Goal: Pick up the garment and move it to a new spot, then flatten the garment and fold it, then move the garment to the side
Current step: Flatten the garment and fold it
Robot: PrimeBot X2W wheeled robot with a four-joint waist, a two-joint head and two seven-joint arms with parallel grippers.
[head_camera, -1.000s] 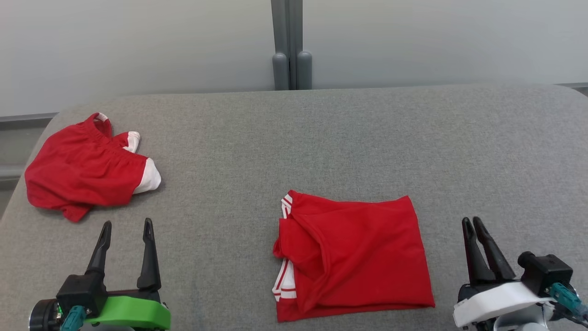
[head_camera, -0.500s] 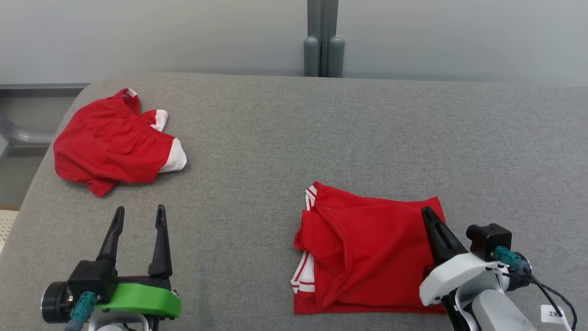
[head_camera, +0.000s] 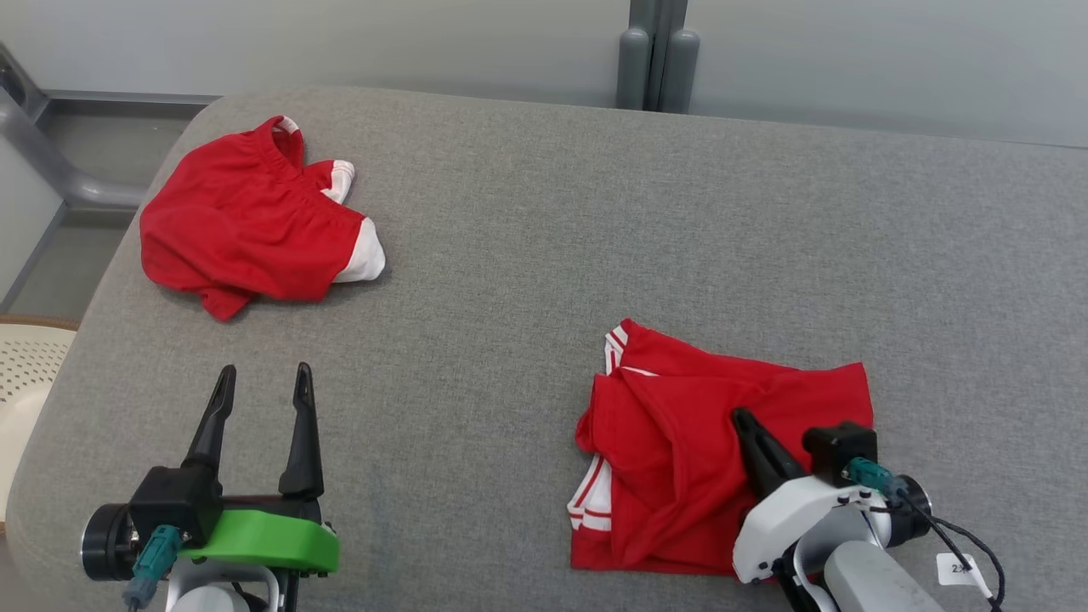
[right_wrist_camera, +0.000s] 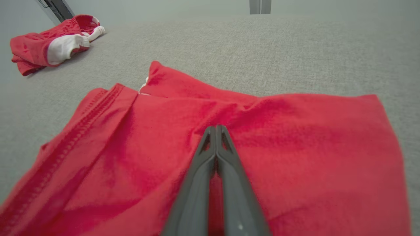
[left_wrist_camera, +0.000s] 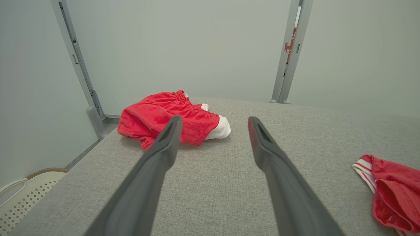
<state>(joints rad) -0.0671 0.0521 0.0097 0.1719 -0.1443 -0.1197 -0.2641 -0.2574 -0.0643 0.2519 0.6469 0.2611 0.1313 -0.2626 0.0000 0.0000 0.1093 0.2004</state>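
Resting on folded garment (head_camera: 671,450): right end effector (head_camera: 739,416); left end effector (head_camera: 263,374) spread, shorts (head_camera: 238,225) beyond.

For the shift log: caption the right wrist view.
Shut right gripper rests on folded red garment on grey surface.

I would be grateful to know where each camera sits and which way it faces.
Head view: high, looking down at the grey table; left gripper and right gripper show.
Left wrist view: low, facing the crumpled garment between its open fingers.
Right wrist view: low over the folded garment, shut fingers on it.
Shared: both garments.
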